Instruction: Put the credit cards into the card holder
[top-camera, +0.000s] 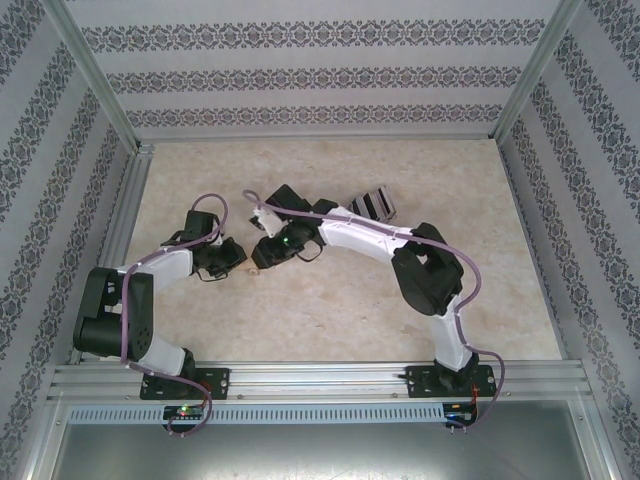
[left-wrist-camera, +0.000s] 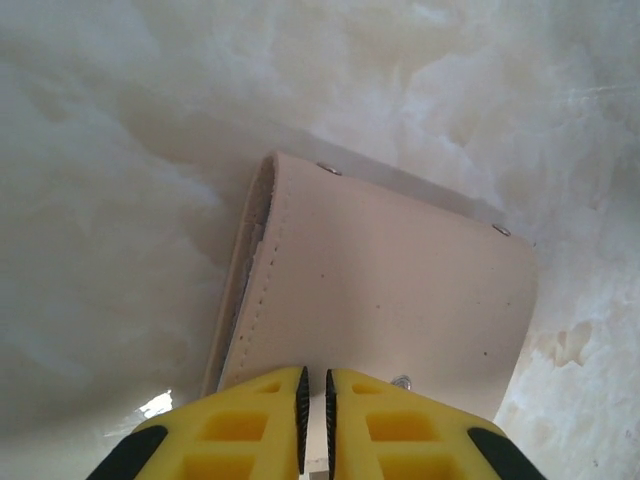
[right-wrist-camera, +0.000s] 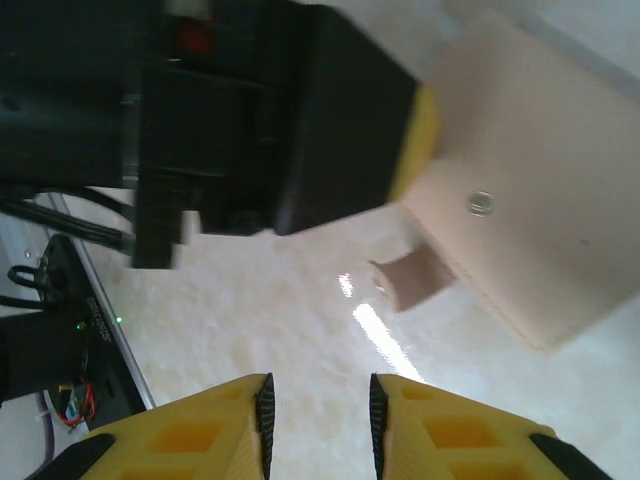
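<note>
Card holder (left-wrist-camera: 390, 290): pale, leather-like wallet with a stitched edge and small metal snaps. It lies left of the centre of the tabletop (top-camera: 330, 310), between the two grippers and well clear of every edge.
Left gripper (left-wrist-camera: 313, 400): fingers almost together, clamped on the near edge of the card holder.
Right gripper (right-wrist-camera: 318, 420): fingers apart with nothing between them, over bare tabletop just beside the card holder.
Strap tab (right-wrist-camera: 415, 280): short brown flap hanging from the holder's edge, beside the left gripper's yellow finger.
Credit cards (top-camera: 372, 203): dark, striped items toward the far edge of the tabletop, right of centre and well apart from the holder. Their number cannot be told.
Handling, holder: judged light, soft and flexible, likely to sag or fold when held at one edge. Grip it on the stitched border and keep the pocket mouth free.
Handling, cards: judged thin, stiff, light and slick, so hard to pinch when flat. Take hold across a short edge.
Risk: a card may slip from the pads, or the soft pocket may close on entry.
</note>
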